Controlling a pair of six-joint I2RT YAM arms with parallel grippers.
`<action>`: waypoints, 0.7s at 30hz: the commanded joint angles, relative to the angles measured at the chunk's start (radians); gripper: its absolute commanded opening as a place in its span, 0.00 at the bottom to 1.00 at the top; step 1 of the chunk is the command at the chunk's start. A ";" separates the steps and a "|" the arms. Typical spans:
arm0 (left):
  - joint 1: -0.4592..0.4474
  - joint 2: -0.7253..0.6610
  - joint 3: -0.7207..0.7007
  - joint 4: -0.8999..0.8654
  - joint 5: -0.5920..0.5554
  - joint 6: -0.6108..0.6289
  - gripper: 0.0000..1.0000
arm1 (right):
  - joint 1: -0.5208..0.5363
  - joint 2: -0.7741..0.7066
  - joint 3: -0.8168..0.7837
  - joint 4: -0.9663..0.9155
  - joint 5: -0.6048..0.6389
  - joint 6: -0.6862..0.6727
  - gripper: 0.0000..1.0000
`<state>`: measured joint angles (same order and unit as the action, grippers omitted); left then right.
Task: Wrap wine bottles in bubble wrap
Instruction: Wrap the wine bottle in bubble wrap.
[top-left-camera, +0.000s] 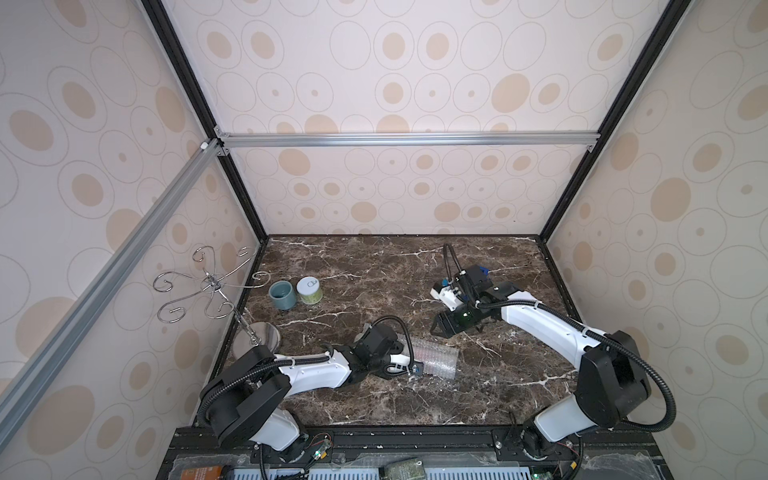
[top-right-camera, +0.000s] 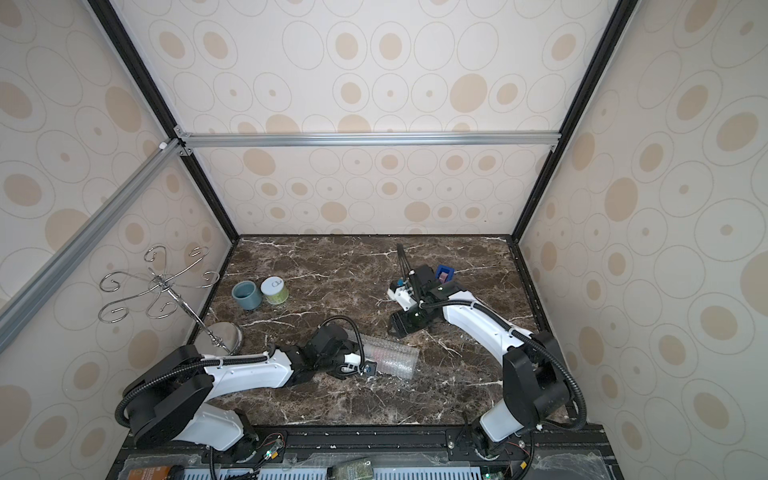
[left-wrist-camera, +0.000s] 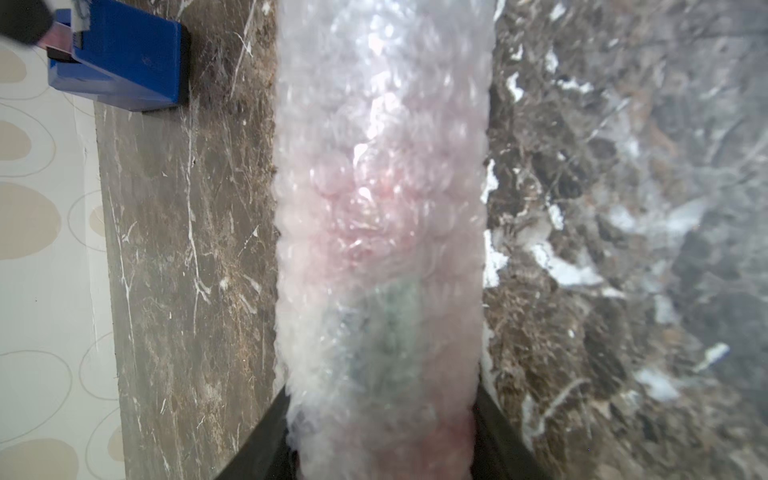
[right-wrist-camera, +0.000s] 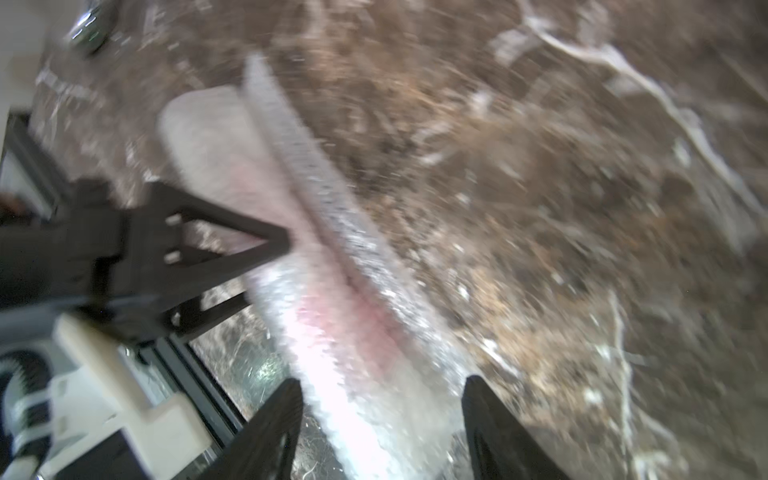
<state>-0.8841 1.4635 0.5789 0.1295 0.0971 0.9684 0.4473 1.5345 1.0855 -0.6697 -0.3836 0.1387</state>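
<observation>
The bubble wrap (top-left-camera: 436, 357) (top-right-camera: 390, 357) lies rolled into a tube on the dark marble table, near the front middle. Pink of the wine bottle (left-wrist-camera: 374, 216) shows through the film; partway along it is a dim greenish patch. My left gripper (left-wrist-camera: 382, 390) is shut partway along the roll, both black fingers pressed against its sides; in a top view it sits over the roll's left part (top-left-camera: 411, 355). My right gripper (right-wrist-camera: 382, 380) (top-left-camera: 434, 330) hovers just behind the roll, open, its fingers clear of the film. The blurred right wrist view shows the roll (right-wrist-camera: 332, 291) with the left fingers (right-wrist-camera: 249, 249) on it.
A blue tape dispenser (top-left-camera: 482, 272) (left-wrist-camera: 120, 54) stands at the back right behind the right arm. A blue-grey cup (top-left-camera: 282, 294) and a green-and-white jar (top-left-camera: 309, 290) sit at the left. A metal hook stand (top-left-camera: 212, 286) rises by the left wall. Walls close in three sides.
</observation>
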 joint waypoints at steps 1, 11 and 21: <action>-0.030 0.001 0.009 -0.145 0.038 -0.024 0.30 | -0.018 -0.023 -0.113 -0.002 0.046 0.293 0.62; -0.063 0.029 0.042 -0.220 0.034 -0.080 0.23 | -0.019 -0.013 -0.263 0.136 0.103 0.417 0.61; -0.079 0.027 0.045 -0.251 0.040 -0.096 0.16 | -0.019 0.108 -0.256 0.214 0.052 0.419 0.52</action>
<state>-0.9344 1.4662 0.6273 0.0193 0.0719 0.8783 0.4244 1.5993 0.8463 -0.4728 -0.3264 0.5369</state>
